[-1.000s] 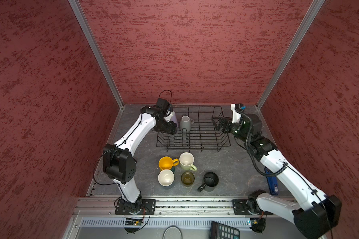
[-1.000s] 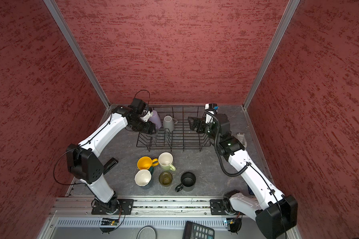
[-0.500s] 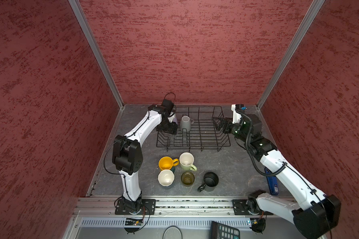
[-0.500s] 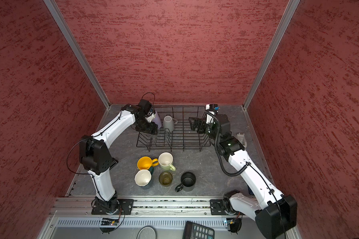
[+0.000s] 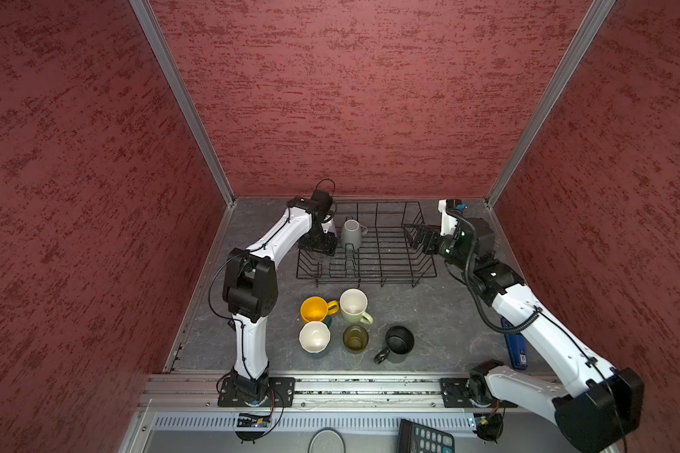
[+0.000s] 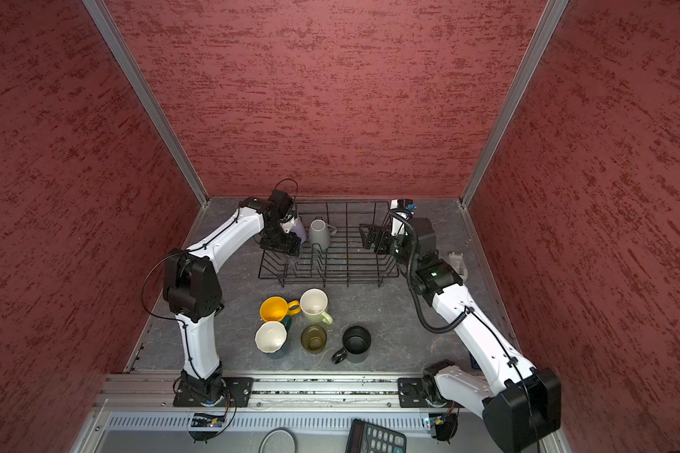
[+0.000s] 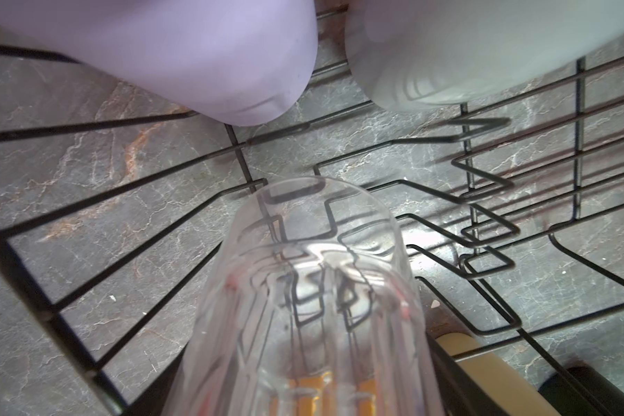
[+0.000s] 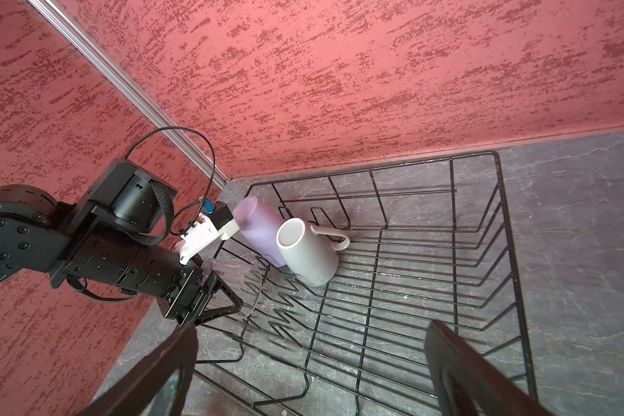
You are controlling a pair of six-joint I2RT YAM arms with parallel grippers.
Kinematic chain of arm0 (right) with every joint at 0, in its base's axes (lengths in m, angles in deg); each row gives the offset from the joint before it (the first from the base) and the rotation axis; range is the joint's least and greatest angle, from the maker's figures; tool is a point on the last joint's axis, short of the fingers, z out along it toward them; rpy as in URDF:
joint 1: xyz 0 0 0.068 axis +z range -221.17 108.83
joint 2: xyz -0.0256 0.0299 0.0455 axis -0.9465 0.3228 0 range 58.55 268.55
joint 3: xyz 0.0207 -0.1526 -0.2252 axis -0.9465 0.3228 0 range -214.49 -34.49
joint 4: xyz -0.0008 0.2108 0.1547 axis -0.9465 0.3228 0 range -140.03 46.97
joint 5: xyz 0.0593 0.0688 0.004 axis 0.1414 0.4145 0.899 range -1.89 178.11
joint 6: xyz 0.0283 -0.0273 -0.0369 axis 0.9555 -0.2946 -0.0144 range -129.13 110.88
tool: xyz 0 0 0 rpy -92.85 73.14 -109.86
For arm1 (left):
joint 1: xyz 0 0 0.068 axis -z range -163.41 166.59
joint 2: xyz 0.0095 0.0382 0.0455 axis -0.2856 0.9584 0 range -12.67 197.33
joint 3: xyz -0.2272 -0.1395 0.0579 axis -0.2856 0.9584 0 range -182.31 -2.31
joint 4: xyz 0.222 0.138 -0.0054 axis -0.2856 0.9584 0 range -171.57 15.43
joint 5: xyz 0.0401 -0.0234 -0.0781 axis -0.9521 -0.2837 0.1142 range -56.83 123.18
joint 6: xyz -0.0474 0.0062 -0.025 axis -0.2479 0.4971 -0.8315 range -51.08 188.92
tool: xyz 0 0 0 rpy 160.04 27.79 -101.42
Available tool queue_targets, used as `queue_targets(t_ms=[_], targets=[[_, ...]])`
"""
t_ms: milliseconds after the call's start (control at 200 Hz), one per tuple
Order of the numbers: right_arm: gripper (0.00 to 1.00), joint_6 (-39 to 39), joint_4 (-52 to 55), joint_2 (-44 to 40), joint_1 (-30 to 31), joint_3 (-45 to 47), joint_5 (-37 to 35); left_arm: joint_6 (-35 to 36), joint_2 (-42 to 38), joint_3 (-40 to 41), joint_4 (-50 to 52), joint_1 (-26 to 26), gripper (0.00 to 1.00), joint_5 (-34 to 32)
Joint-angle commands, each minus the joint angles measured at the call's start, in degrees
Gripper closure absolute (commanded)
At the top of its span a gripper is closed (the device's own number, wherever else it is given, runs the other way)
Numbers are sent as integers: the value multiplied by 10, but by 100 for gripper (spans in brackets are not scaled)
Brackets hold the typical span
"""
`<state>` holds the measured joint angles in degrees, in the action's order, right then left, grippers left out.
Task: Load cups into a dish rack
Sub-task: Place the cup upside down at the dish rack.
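Observation:
The black wire dish rack (image 5: 389, 255) stands at the back of the table. A grey mug (image 5: 351, 233) and a lilac tumbler (image 6: 300, 229) lean inside its left end. My left gripper (image 5: 318, 245) is shut on a clear glass (image 7: 314, 288), held low over the rack's left end beside the tumbler, its mouth toward the wires (image 8: 242, 281). My right gripper (image 5: 417, 237) hangs open and empty at the rack's right end. In front of the rack stand a yellow mug (image 5: 315, 309), a pale green mug (image 5: 353, 306), a dark teal mug (image 5: 314, 336), an olive-brown glass (image 5: 355, 338) and a black mug (image 5: 399, 340).
Red walls close in the table on three sides. A blue object (image 5: 515, 345) lies under my right arm, and a small white object (image 6: 457, 261) sits right of the rack. A calculator (image 5: 421, 437) lies past the front rail.
My left arm's elbow has swung in toward the middle, and the gripper with the clear glass has shifted slightly forward and lower in the rack. The right arm has not moved.

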<state>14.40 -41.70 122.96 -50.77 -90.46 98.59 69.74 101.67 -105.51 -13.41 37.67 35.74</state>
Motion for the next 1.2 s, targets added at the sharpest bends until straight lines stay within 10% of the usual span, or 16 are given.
queue_targets(t_ms=[0, 852, 1192], targets=[[1, -1, -21, 4, -6, 7, 9, 6, 10, -22, 0, 1, 87, -6], [1, 2, -25, 14, -17, 8, 20, 5, 63, -26, 12, -1, 68, 27], [1, 3, -23, 13, -20, 9, 24, 7, 68, -24, 14, -1, 38, 37]])
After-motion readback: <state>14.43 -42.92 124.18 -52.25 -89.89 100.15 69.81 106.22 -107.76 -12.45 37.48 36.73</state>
